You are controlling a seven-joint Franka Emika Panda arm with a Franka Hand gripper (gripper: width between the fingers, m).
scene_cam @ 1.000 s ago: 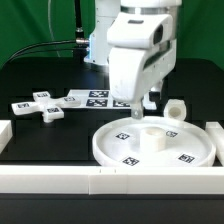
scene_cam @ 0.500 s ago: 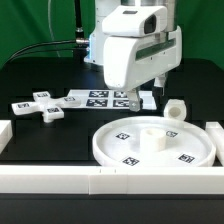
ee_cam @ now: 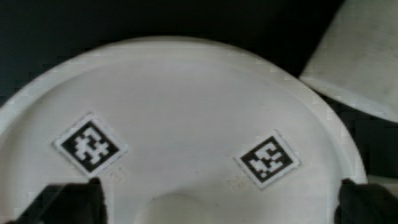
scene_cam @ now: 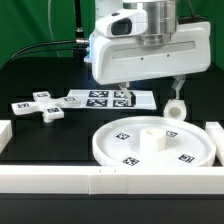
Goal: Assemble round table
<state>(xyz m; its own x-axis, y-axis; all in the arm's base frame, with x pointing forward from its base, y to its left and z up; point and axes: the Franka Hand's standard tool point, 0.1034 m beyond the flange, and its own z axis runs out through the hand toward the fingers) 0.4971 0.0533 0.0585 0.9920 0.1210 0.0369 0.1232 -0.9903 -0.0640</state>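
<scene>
The round disc [scene_cam: 152, 143] lies flat at the front of the table, with a low hub [scene_cam: 151, 135] at its centre and tags on its face. The short cylinder leg [scene_cam: 175, 108] lies on its side behind it on the exterior view's right. The cross-shaped foot [scene_cam: 40, 106] lies on the exterior view's left. My gripper [scene_cam: 151, 95] hangs open and empty above the disc's far edge. In the wrist view the disc [ee_cam: 178, 110] fills the picture with two tags, both dark fingers [ee_cam: 68, 205] stand wide apart at its sides, and a white part, probably the leg [ee_cam: 365, 60], shows beside it.
The marker board [scene_cam: 98, 98] lies behind the disc, partly under the gripper. White border rails run along the front [scene_cam: 100, 180] and both sides [scene_cam: 4, 135] of the black table. A green backdrop stands behind.
The gripper has turned about its vertical axis, so that its broad side now faces the exterior camera. The parts have not moved.
</scene>
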